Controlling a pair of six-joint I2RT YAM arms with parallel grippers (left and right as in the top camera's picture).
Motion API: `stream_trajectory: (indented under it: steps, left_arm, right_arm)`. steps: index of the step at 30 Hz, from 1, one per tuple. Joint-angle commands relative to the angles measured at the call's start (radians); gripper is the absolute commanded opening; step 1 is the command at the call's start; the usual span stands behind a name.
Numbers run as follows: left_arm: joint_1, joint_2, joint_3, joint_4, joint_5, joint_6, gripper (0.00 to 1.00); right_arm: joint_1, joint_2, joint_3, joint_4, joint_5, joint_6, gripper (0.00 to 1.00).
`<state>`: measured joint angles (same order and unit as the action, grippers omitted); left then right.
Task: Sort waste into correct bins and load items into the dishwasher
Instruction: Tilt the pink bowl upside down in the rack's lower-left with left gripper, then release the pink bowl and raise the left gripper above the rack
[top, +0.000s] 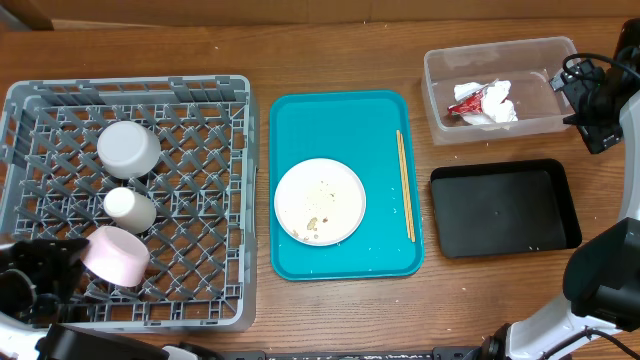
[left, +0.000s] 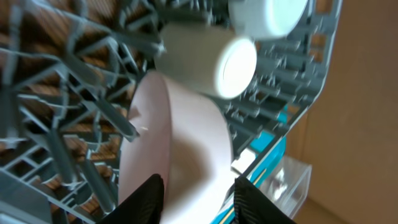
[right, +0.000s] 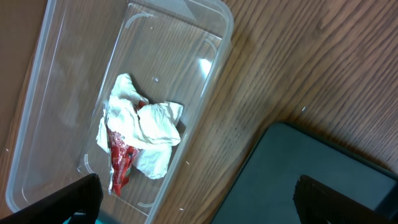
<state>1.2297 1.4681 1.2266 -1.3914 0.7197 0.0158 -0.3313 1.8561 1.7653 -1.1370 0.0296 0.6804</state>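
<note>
From my seat the wooden table (top: 330, 60) fills the overhead view; on its left stands the grey dish rack (top: 200, 200), the biggest thing on it. The teal tray (top: 300, 120) lies in the middle; well to its right sit the black tray (top: 505, 208) and, behind that, the clear tub (top: 440, 70).

The right gripper (right: 199, 205) hangs at the right end of the tub, its fingers spread as wide as my wrist view allows, with nothing between them.

The plate (top: 320, 200), flecked with food, rests on the teal tray. In the rack an upturned bowl (top: 128, 148) sits toward the back-left; a pink-tinted dish (top: 115, 255) leans tilted at the near-left, just in front of the cup (top: 130, 210), which stands upside down.

The left gripper (left: 199, 199) straddles that dish's wall, one finger on each side, jaws partly parted — whether the pads press it or merely flank it, I cannot tell.

The chopsticks (top: 405, 185) lie side by side along the teal tray's right edge; the crumpled napkin (right: 146, 134) sits in the tub, the red wrapper (right: 120, 162) tucked against it.
</note>
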Motion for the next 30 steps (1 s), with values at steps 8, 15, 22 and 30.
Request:
stream_trajectory:
  steps: [8,15,22,30]
  left_arm:
    - [0.079,-0.002,0.232,-0.106,-0.09,-0.026,0.44]
    - [0.052,-0.012,0.293,-0.181,0.004,0.009,0.17]
    - [-0.178,-0.013,0.28,-0.152,-0.138,0.029,0.04]
    - [-0.463,-0.013,0.166,-0.068,-0.503,-0.214,0.04]
  right_arm:
    - [0.005,-0.01,0.002,0.005,0.002,0.001,1.0]
    - [0.005,-0.01,0.002,0.005,0.002,0.001,1.0]
    - [0.005,-0.01,0.002,0.005,0.002,0.001,1.0]
    - [0.005,-0.01,0.002,0.005,0.002,0.001,1.0]
